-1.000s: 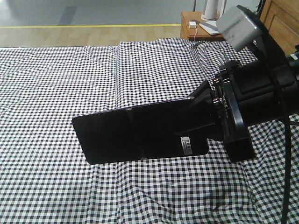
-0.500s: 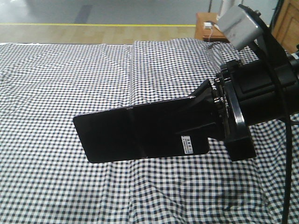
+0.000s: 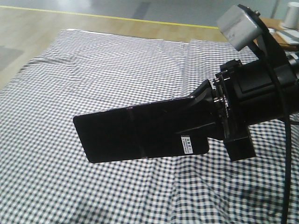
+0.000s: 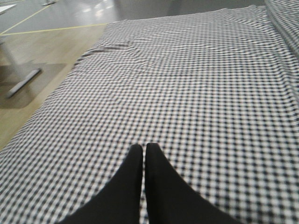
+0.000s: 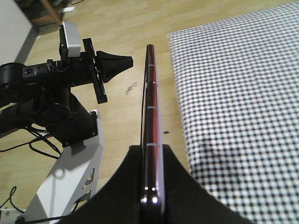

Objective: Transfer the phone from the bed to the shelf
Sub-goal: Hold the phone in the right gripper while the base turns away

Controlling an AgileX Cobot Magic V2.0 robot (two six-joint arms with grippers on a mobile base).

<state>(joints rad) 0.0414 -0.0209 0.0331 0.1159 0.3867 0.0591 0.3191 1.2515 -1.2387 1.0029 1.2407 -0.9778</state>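
1. Right gripper [image 3: 192, 122]: pinching the phone [image 3: 135, 133] at the end that carries the white sticker [image 3: 186, 144], with one finger on each face. The right wrist view shows the slab edge-on between the two fingers [image 5: 119, 186]
2. Phone position: in the air, apart from the bed [image 3: 93, 70] and not touching the sheet. Its long axis is roughly level and most of its length juts out beyond the grip
3. Left gripper [image 4: 143, 149]: tips pressed together, carrying nothing, hanging over the checked sheet
4. Shelf: not visible in any view
5. Step in hand, as judged: the pick-up looks complete and the carry towards the shelf is under way, so the task is about half done
6. Next move, as judged: bring the shelf into view, then approach an open compartment with the free end leading. The end-only grip on glossy faces risks slipping or sagging, so a steady carry is advised. The jaws should open only once the phone lies flat on a board
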